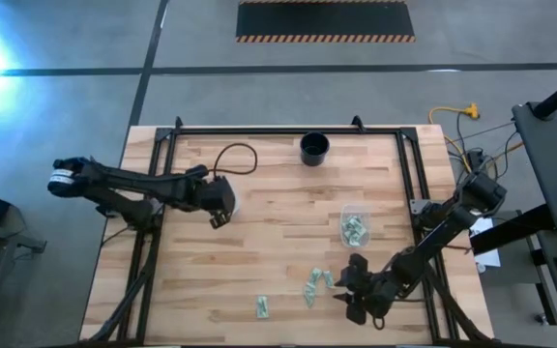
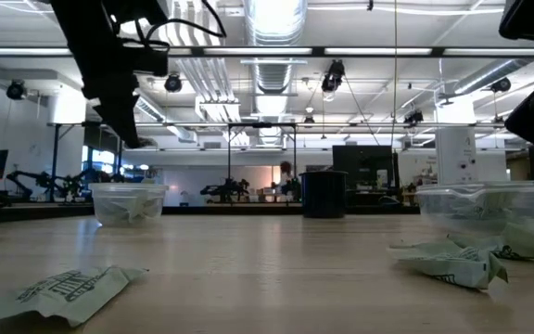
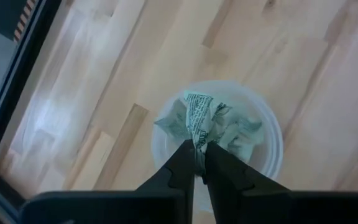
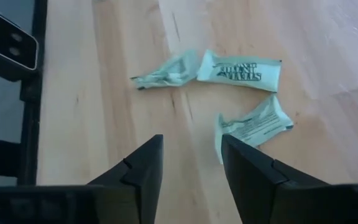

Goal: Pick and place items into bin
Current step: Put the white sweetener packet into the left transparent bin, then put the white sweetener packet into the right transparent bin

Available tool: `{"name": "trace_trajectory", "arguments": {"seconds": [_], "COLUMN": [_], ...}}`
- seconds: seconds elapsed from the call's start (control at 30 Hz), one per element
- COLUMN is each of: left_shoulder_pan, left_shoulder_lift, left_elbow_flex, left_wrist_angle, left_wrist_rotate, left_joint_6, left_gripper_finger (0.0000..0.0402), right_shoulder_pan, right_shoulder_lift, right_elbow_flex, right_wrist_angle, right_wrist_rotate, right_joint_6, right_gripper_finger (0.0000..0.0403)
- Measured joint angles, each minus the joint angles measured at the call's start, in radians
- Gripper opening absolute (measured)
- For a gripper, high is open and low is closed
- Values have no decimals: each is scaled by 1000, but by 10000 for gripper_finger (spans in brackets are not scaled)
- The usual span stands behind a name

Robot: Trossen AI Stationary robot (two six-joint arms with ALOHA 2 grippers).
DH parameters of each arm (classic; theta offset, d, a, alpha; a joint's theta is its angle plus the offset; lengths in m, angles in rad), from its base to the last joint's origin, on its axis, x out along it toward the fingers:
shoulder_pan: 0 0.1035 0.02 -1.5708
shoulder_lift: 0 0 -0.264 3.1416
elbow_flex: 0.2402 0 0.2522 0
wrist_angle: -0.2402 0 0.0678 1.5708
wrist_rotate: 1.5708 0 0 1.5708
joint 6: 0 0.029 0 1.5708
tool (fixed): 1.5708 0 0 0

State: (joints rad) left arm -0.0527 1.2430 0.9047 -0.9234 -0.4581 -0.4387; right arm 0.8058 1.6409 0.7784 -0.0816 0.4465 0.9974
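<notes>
Small pale green and white packets lie on the wooden table: three in front of my right gripper, which is open just above the table near the right front, and a single one nearer the front edge. My left gripper hangs over a clear tub at the table's left, shut on one packet. That tub holds more packets. A second clear tub, right of centre, holds packets too. My left gripper pinches one end of a crumpled packet between its two fingertips. The fingers come slanting down from above. The packet juts out past the fingertips over the tub's opening. I cannot tell whether it touches the packets in the tub.
A black cup stands at the table's far edge, with a dark cable loop to its left. A black frame rail runs around the tabletop. Bare wood lies between the two tubs.
</notes>
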Motion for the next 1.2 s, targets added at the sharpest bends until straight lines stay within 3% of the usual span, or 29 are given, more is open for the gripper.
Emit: {"name": "trace_trajectory", "arguments": {"seconds": [0.43,0.67,0.93,1.2], "left_shoulder_pan": [8,-8,-77,-177], "left_shoulder_lift": [0,-32,-114,-156], "left_elbow_flex": [-16,16,34,33], "left_wrist_angle": [26,52,151,366], "left_wrist_rotate": [-12,113,118,118], "left_joint_6": [27,7,-24,0], "left_gripper_finger": [120,125,125,125], "right_shoulder_pan": [-10,-20,-28,-42], "right_shoulder_lift": [29,48,76,76], "right_elbow_flex": [0,0,0,0], "right_wrist_angle": [17,10,15,18], "right_wrist_rotate": [52,53,54,53], "right_joint_6": [-16,-108,-126,-172], "right_gripper_finger": [149,147,162,160]}}
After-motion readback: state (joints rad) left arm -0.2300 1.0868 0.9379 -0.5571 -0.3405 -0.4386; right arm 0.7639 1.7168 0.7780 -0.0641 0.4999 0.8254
